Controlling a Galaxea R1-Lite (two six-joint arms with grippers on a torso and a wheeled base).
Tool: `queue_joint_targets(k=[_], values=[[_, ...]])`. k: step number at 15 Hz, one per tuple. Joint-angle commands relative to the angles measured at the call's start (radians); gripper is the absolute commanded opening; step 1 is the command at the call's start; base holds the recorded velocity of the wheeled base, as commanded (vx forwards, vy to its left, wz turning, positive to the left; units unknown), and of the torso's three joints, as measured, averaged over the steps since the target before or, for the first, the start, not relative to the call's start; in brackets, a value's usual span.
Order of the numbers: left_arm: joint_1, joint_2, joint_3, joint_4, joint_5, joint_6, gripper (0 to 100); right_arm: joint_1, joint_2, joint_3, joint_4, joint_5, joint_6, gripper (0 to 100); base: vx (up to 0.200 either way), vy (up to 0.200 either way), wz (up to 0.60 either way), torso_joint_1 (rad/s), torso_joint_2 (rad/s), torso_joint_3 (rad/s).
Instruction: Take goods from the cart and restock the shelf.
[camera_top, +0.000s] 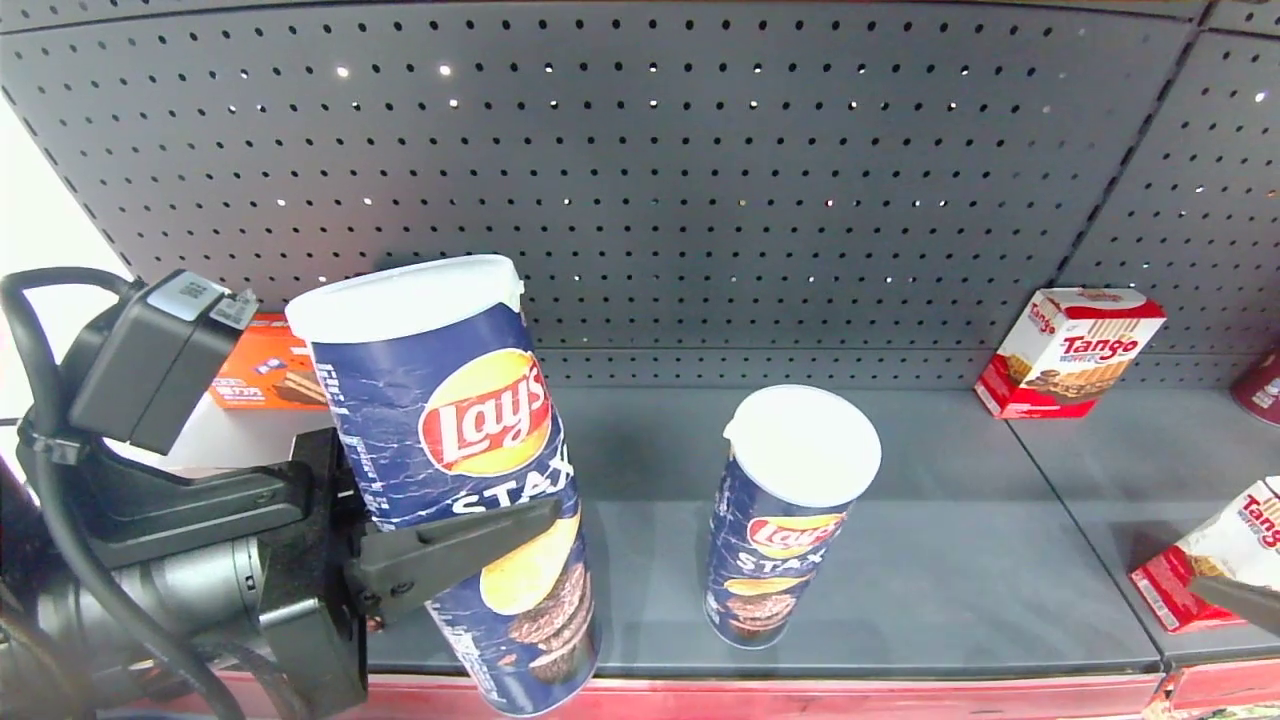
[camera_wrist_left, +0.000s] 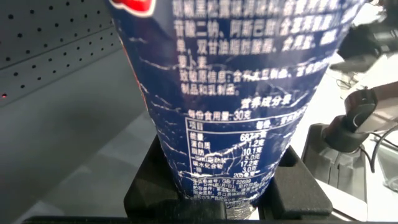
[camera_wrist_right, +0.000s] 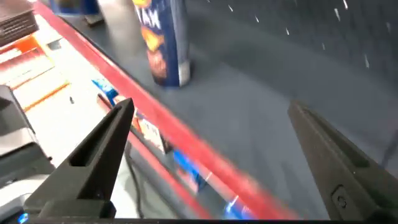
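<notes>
**Left arm gripped a chip can at the shelf's near edge**

The left gripper (camera_top: 505, 525) was clamped round the lower half of a tall chip can (camera_top: 450, 440), one black finger (camera_top: 450, 560) pressed across its front. The can hung tilted, its white lid leaning left, its base over the red front lip (camera_top: 800, 695) at the near left of the shelf (camera_top: 950, 560). I could not tell whether it touched the deck.

The left wrist view gave the can's back, a glossy navy wall with fine white print, wedged between flat black pads (camera_wrist_left: 298, 193).

The right gripper (camera_wrist_right: 211, 106) stood spread wide with nothing in it. Its camera caught blue and white tags (camera_wrist_right: 186, 165) along the red lip.

A second can (camera_top: 785, 520) stood upright mid-shelf, to the right of the held one. A red and white carton (camera_top: 1070, 350) leaned on the grey pegboard (camera_top: 700, 180) at the far right.
</notes>
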Motion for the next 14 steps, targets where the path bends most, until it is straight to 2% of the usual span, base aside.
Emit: queue_joint_targets(k=[1,3,4,5,6,8,10,13,14], values=[[-0.003,-0.003,0.000,0.000,0.000,0.000,0,-0.009,-0.331,0.097,0.169,-0.114,0.104,100,0.000,0.000,0.00,0.000,0.00,0.000],[-0.013,-0.005,0.008,0.000,0.001,0.000,0,-0.027,-0.556,0.124,0.348,-0.279,0.163,100,0.000,0.000,0.00,0.000,0.00,0.000],[-0.014,-0.003,0.005,0.000,0.001,0.000,0,-0.039,-0.598,0.124,0.433,-0.393,0.151,100,0.000,0.000,0.00,0.000,0.00,0.000],[-0.016,-0.003,0.003,0.000,0.001,0.000,0,-0.072,-0.610,0.124,0.456,-0.558,0.146,100,0.000,0.000,0.00,0.000,0.00,0.000],[-0.026,-0.003,0.000,0.000,0.001,0.000,0,-0.084,-0.632,0.123,0.483,-0.649,0.151,100,0.000,0.000,0.00,0.000,0.00,0.000],[-0.040,-0.003,0.006,0.000,0.000,0.000,0,-0.096,-0.670,0.117,0.493,-0.716,0.215,100,0.000,0.000,0.00,0.000,0.00,0.000],[-0.039,-0.003,0.010,-0.002,0.001,0.000,0,-0.096,-0.668,0.115,0.493,-0.721,0.210,100,0.000,0.000,0.00,0.000,0.00,0.000],[-0.031,-0.003,0.011,0.002,0.007,0.004,0,-0.096,-0.668,0.112,0.502,-0.790,0.151,100,0.000,0.000,0.00,0.000,0.00,0.000],[-0.031,-0.002,0.011,0.006,0.006,0.017,0,-0.096,-0.668,0.114,0.497,-0.758,0.101,100,0.000,0.000,0.00,0.000,0.00,0.000]])
